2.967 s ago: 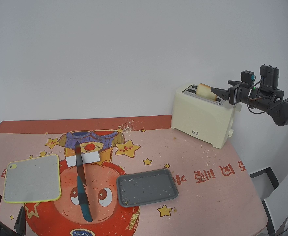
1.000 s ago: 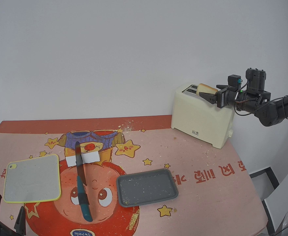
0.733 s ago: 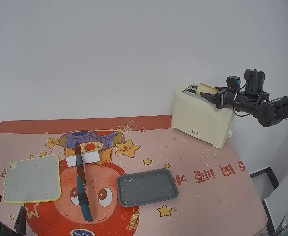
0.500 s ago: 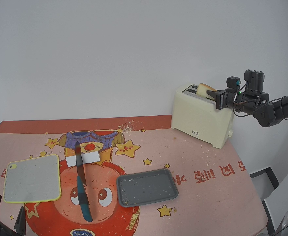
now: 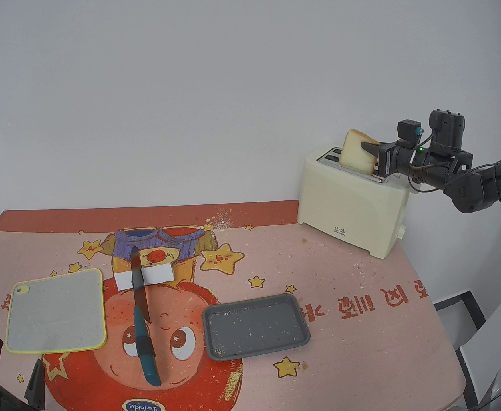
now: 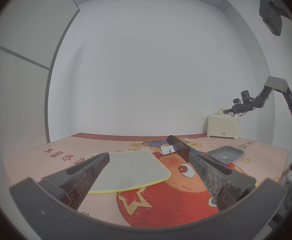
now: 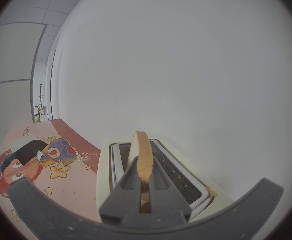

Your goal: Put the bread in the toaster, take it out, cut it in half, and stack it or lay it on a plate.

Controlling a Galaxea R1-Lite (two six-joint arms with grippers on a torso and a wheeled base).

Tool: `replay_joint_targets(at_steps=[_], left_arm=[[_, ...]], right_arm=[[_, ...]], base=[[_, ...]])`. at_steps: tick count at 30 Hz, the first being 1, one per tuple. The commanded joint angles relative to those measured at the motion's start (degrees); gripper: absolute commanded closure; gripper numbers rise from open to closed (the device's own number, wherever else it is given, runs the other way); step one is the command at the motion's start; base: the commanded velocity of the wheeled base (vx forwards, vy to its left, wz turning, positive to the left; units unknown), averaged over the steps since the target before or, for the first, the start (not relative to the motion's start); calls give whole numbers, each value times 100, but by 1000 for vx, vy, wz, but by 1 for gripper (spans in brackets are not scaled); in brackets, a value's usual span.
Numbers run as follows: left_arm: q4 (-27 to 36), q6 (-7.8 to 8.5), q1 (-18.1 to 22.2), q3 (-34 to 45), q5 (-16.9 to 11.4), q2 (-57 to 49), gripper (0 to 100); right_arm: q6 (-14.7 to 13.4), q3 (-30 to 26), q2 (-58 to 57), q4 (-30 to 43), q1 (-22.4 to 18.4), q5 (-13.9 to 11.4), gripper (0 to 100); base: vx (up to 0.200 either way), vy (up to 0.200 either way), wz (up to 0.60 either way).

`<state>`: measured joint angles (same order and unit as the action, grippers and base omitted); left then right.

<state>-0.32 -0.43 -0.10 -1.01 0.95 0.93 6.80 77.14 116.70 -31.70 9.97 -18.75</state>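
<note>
Right hand (image 5: 372, 147) is clamped on the pale, brown-crusted bread slice (image 5: 356, 152), gripping it by its right edge with one finger on each face. The wrist cam has the slice edge-on between the two dark fingers (image 7: 127, 180). The slice stands on edge, tilted, with most of it above the cream two-slot toaster (image 5: 350, 204). Its lower edge is at the slot mouth, and I can't tell whether it's clear of the slot or seated in it a little. The toaster sits at the far right of the pink-and-red cartoon-print table (image 5: 353, 338), close to the wall. Left hand (image 6: 149, 157) is spread wide with nothing between the fingers, low over the near left corner of the table, just near of the grey square cutting board with yellow-green rim (image 5: 56, 310), which lies flat. The knife with teal handle and dark blade (image 5: 142, 321) lies just right of the board, handle toward the near edge and blade resting across a small white block (image 5: 158, 275). The dark grey rectangular plate (image 5: 262, 322) is mid-table, right of the knife and well apart from the toaster, with a few crumbs in it. Loose crumbs (image 5: 223, 219) are scattered along the far edge of the table.
</note>
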Motion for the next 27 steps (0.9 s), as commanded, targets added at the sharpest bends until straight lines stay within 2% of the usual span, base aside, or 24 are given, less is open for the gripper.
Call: replay_joint_targets(at_steps=[1,8,9,10,11,12,14,20,24,27], left_arm=[[-3,-1,1,101,10,-57,0],[5,-1,1,101,2,-57,0],[-3,-1,1,101,2,-57,0],[-3,-1,1,101,2,-57,0],[-3,-1,1,101,2,-57,0],[-3,-1,1,101,2,-57,0],[5,-1,1,101,2,-66,0],[5,-1,1,101,10,-57,0],[-3,-1,1,101,2,-57,0],[-3,-1,1,101,2,-57,0]], right_arm=[[-170,275,-367,93,22,-6,100],[-1172,363,-1229,656,462,20,100],[-1577,266,-1431,673,646,91,100],[-1840,178,-1536,673,752,205,100],[-1963,134,-1589,665,796,258,100],[-2333,-33,-1738,665,936,477,100],[-2781,-279,-1967,673,1121,706,100],[-4178,-1333,-2547,673,1754,1145,100],[-4618,-2309,-2644,515,2079,1418,100],[-4706,-2713,-2573,313,2141,1453,100]], base=[[0,0,0],[0,0,0],[0,0,0],[0,0,0],[0,0,0],[0,0,0],[0,0,0],[0,0,0],[0,0,0],[0,0,0]])
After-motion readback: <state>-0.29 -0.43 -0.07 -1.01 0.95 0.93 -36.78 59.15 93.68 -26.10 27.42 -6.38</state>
